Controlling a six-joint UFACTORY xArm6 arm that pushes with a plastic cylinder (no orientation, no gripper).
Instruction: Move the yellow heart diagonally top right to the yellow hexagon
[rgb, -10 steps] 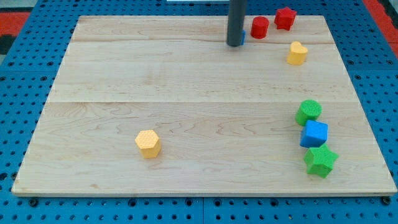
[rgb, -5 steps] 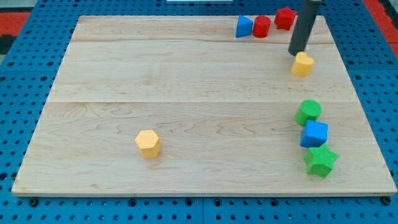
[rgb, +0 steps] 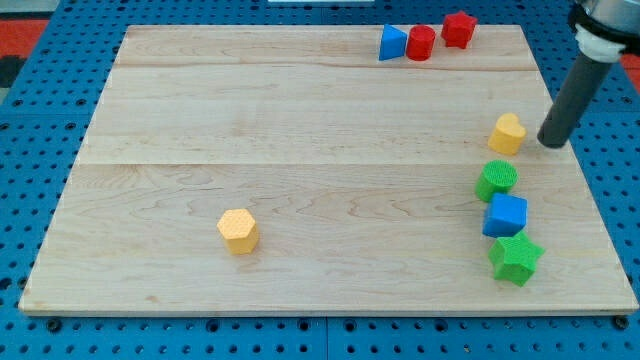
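Note:
The yellow heart (rgb: 507, 133) lies near the board's right edge, just above the green round block (rgb: 496, 180). The yellow hexagon (rgb: 238, 230) sits far off at the lower left of the board. My tip (rgb: 552, 143) rests on the board just to the right of the yellow heart, a small gap away from it. The dark rod rises from the tip toward the view's top right.
A blue cube (rgb: 505, 215) and a green star (rgb: 516, 259) lie below the green round block on the right side. A blue wedge (rgb: 392, 43), a red cylinder (rgb: 420, 43) and a red block (rgb: 458, 29) stand along the top edge. The wooden board (rgb: 300, 130) lies on a blue pegboard.
My tip swept from the top middle to the right, then down to the heart's right side. The yellow heart slid down and right, ending close above the green round block.

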